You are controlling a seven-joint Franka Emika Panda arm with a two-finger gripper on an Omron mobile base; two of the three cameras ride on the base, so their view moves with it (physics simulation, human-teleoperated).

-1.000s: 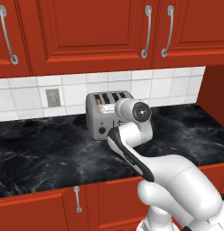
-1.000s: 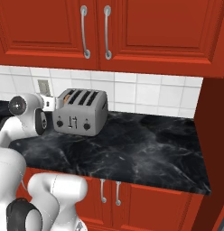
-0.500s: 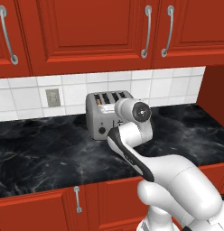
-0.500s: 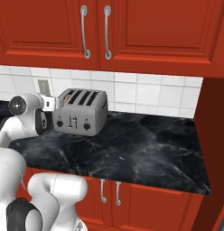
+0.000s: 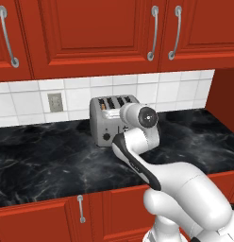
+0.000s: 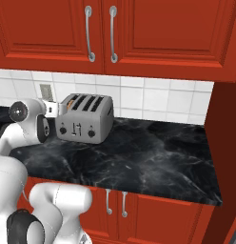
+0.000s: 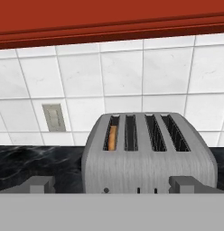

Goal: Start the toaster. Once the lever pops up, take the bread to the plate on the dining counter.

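At the far left of the wall a grey outlet point(image 7: 54, 117) is seen in the white tiles, with bare black surface point(image 5: 38, 156) below it. Just to its right the toaster point(image 7: 147, 153) stands at the back of the surface, close to the tiles, its knobs and sliders facing the room. The bread point(image 7: 112, 137) is lodged upright in the leftmost slot, only its tan edge showing — it is judged to sit there so that a lever can carry it down. Which slider serves that slot cannot be told from the front.

The gripper point(image 7: 112, 185) is held level in front of the toaster's face, its jaws spread wide and nothing held between them; the tips frame the body from either side in the hand view. This stance is read as an approach to the sliders, not as a grasp. From the right base view the hand is seen at the toaster's left front corner, near but apart from it.

To the right the surface point(image 6: 153, 157) runs open and bare up to a red side panel point(image 6: 227, 143) — room enough for a swing there. Above, the cabinets point(image 6: 115, 33) overhang, so a lift out of the slot is thought to have limited headroom.
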